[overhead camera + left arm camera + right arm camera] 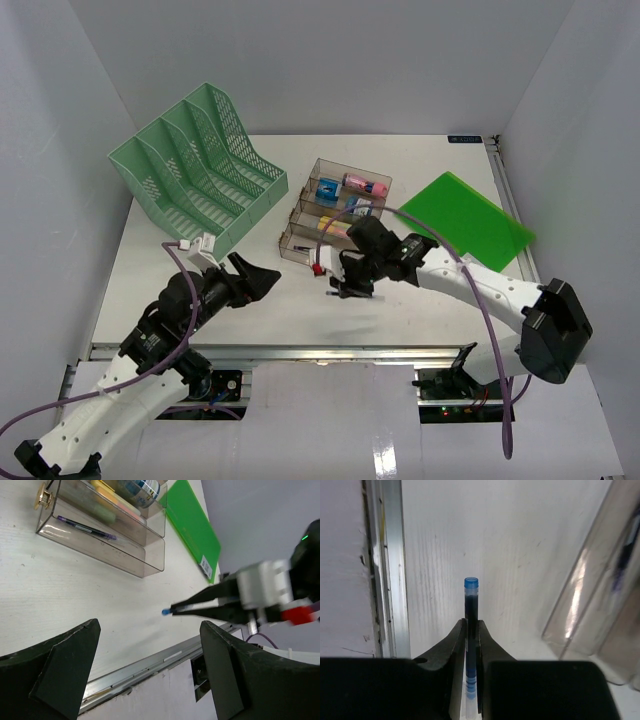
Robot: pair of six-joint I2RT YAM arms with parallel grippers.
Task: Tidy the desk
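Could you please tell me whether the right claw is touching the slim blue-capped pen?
Touching: the right wrist view shows the right claw pinching the slim blue-capped pen from both sides, with no gap.

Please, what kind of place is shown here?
Probably a robot test cell staged as an office: white walls enclose a desk carrying a file rack, a stationery tray and a green folder.

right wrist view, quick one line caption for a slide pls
The right tool shut on a blue-tipped pen over the desk, clear tray at the right edge.
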